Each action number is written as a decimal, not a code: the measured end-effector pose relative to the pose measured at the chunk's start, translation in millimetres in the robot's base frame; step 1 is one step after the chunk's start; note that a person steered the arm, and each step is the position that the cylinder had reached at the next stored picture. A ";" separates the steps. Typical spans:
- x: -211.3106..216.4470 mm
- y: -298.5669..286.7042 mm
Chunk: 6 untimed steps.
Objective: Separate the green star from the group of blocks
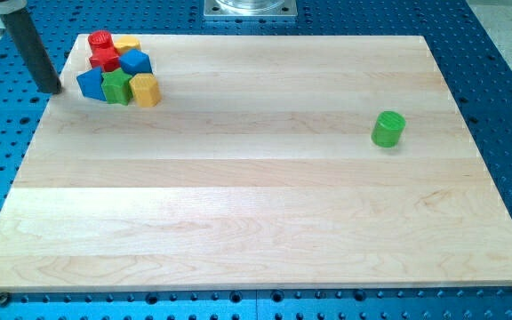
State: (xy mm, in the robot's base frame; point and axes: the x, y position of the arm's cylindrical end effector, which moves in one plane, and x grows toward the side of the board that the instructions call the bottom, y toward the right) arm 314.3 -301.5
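Just right of my tip (pixel 52 90) sits the green star (pixel 116 86) among clustered blocks; no pincer shows, state unknowable.

The pale wooden tabletop (pixel 256 204) carries a tight group of blocks in the corner at the view's top left: a red cylinder (pixel 100 40), a red block (pixel 107 59), a yellow block (pixel 128 44), a blue block (pixel 136 62), another blue block (pixel 89 84), the green star (pixel 116 86) and a yellow hexagonal block (pixel 145 90), all touching or just beside one another. Well apart, toward the view's right, a green cylinder (pixel 388 129) stands alone.
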 end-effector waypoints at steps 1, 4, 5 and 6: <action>0.0 21.4; 3.2 116.1; 28.9 127.6; 52.3 210.8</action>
